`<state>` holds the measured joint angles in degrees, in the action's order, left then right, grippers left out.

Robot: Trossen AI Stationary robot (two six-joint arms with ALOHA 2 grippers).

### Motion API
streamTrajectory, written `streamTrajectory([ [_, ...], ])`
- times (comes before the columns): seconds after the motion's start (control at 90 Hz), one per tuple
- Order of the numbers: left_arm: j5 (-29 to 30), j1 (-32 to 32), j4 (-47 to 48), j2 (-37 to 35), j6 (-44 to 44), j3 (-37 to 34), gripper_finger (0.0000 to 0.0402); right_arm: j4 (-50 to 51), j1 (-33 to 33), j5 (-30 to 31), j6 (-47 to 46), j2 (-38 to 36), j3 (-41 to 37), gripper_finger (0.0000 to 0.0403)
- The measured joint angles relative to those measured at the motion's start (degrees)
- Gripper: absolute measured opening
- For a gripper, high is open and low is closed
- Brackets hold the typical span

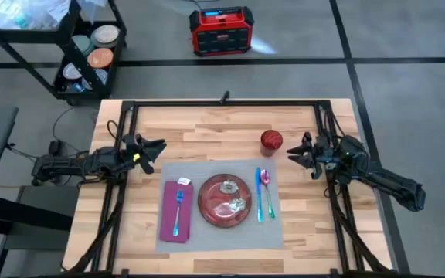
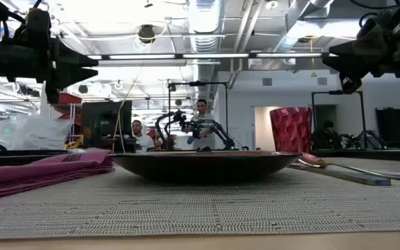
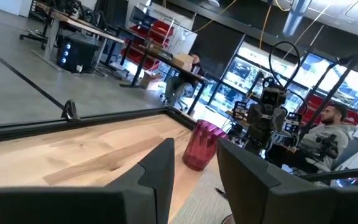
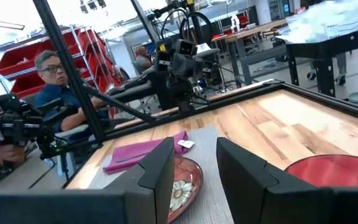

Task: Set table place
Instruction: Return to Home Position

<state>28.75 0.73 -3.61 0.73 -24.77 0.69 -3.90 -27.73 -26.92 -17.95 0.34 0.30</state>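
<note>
High view shows the mat (image 1: pixel 222 241) lying flat in the near middle of the table (image 1: pixel 207 127), and the setting on it looks complete. The plate (image 1: pixel 225 202) sits at its centre, and the napkin (image 1: pixel 167 222) lies to the left with a fork (image 1: pixel 178 208) on it. A knife (image 1: pixel 259 199) and spoon (image 1: pixel 266 184) lie just right of the plate. The cup (image 1: pixel 271 140) stands on bare wood just beyond the mat's far right corner. Nothing seems left to place; I judge both arms are already back at rest. The left gripper (image 1: pixel 153 152) hovers by the mat's far left corner and the right gripper (image 1: pixel 294 152) just right of the cup. Both are raised above the table and point inward, fingers spread and holding nothing.
</note>
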Motion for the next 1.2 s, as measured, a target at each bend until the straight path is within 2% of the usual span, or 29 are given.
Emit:
streamTrajectory([
  [1.2,0.0,0.0,0.4,0.0,0.1,0.0,0.0104,0.1,-0.2,1.6,0.4,0.0,0.0,0.0107],
])
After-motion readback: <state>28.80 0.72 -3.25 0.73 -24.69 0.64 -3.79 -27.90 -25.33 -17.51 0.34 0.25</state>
